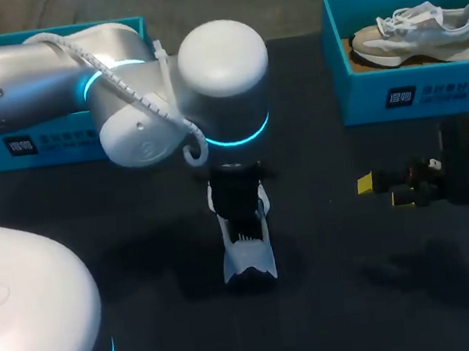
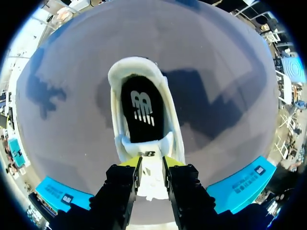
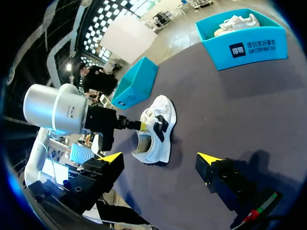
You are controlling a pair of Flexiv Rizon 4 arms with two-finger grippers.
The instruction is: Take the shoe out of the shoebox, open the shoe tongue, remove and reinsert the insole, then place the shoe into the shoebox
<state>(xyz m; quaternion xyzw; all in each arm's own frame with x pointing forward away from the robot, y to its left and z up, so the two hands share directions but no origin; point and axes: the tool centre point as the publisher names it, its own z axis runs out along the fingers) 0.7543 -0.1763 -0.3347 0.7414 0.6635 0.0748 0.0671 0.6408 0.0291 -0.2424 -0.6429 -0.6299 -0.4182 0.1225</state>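
Shoe (image 1: 245,244) out of shoebox (image 1: 38,144), standing mid-tabletop. Our left claw (image 2: 151,168) pinches the tongue (image 2: 151,184); insole (image 2: 142,112) sits inside. Our right claw (image 3: 159,158) gapes, empty. Insole cycle and reboxing remain, we judge.

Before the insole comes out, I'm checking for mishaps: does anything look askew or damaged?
Nothing stands out. The white sneaker stands upright on the dark table, its black insole lying flat inside, its white tongue pinched in the left gripper.

Dark matte table (image 1: 337,240), grey-purple in wrist views, soft shadows on top w/ diffuse light
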